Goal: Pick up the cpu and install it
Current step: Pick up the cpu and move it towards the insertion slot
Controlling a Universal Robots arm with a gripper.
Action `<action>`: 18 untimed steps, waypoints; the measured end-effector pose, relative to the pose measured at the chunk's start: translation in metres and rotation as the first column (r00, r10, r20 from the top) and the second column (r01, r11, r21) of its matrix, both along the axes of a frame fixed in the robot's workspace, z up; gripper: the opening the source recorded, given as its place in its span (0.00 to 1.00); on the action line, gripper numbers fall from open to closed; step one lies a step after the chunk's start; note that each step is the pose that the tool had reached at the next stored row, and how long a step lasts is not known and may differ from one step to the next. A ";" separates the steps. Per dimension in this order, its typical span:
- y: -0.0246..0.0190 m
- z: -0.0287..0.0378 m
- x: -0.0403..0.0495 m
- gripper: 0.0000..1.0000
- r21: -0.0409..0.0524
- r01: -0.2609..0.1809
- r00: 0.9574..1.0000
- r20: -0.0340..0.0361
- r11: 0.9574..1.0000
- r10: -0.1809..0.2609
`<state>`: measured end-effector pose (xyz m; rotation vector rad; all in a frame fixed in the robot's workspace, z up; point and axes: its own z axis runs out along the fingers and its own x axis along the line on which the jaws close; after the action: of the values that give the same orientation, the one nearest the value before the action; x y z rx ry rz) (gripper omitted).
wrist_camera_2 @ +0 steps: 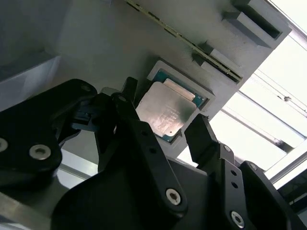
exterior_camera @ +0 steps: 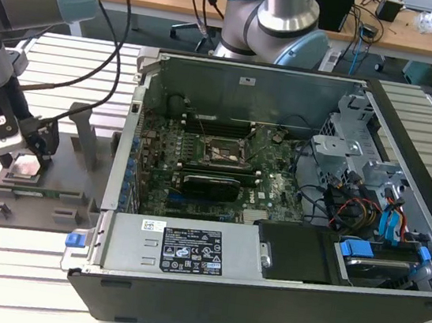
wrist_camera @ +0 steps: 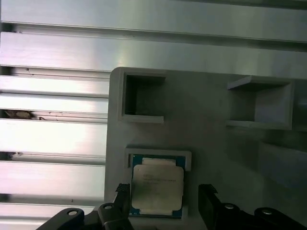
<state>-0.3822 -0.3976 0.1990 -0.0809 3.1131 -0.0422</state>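
The cpu is a flat silver-grey square lying in a shallow pocket of a grey fixture plate; the second wrist view has the cpu too. My gripper hangs just over it, open, with one black finger on one side and the other on the opposite side. The same straddle shows in the second wrist view, gripper above the chip. In the exterior view my gripper is low over the fixture at that view's left, well apart from the motherboard socket.
An open computer case stands at the centre on a slotted aluminium table. A black module lies just in front of the socket, with cables and drive bays toward the exterior view's right. The fixture plate also has raised blocks.
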 end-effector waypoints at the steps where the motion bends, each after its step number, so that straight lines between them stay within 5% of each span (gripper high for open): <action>1: 0.0001 -0.0011 -0.0001 0.67 0.000 0.000 1.000 0.000 1.000 0.000; 18: 0.0002 -0.0114 -0.0026 0.67 0.000 0.014 1.000 0.000 1.000 -0.014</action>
<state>-0.3847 -0.3974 0.1876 -0.0597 3.1138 -0.0425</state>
